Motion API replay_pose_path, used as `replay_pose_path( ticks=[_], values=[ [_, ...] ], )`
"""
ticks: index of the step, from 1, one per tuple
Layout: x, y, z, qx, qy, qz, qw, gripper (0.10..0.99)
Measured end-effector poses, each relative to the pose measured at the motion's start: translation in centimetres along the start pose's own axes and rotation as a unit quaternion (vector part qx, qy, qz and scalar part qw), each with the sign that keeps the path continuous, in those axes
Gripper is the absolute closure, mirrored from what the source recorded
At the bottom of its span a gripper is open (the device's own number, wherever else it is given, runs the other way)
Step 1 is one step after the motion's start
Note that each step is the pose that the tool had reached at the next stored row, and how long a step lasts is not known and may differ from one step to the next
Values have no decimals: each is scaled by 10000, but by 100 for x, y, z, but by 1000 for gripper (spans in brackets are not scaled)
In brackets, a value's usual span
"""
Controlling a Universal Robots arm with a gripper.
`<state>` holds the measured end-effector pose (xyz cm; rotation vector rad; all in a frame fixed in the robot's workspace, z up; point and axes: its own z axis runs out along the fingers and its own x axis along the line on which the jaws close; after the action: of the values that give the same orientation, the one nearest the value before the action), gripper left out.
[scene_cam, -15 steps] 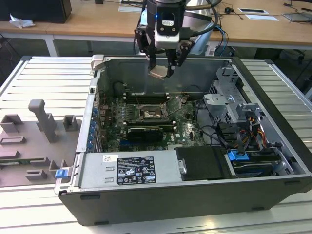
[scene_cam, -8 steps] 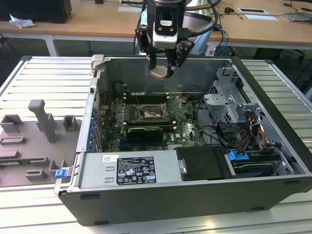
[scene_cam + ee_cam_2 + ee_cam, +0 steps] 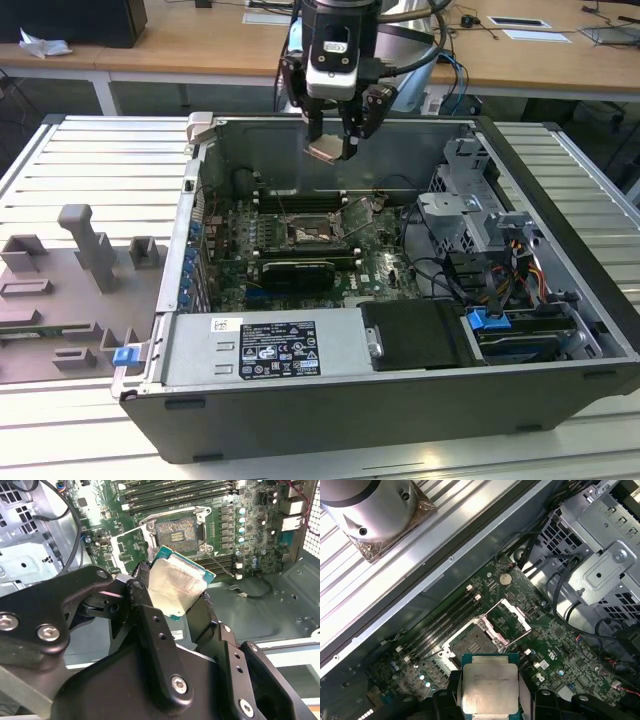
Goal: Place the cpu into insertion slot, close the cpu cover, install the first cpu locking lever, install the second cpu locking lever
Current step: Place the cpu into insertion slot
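Cpu (image 3: 176,586) clamped in my gripper (image 3: 331,142), fingers closed on its edges, above the uncovered insertion slot (image 3: 305,236).

Arm (image 3: 338,15) hangs vertical, well above the insertion slot (image 3: 312,235). Wrist straight, gripper (image 3: 333,143) pointing down toward the slot, clear of it. Jaws clamped on opposite edges of the cpu (image 3: 175,587), metal top facing the wrist cameras.

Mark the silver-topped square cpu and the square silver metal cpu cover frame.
silver-topped square cpu (image 3: 490,687), first wrist view, middle of metal top.
square silver metal cpu cover frame (image 3: 496,629), first wrist view, edge nearest socket.
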<state>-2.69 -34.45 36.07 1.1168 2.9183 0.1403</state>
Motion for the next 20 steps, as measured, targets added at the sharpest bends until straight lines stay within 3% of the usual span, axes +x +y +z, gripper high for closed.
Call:
replay_pose_path(
  ticks=[13, 20],
  values=[
    [0, 0, 4, -11, -49, 557, 9984, 545],
    [0, -1, 7, -17, -80, 906, 9959, 545]
  ],
)
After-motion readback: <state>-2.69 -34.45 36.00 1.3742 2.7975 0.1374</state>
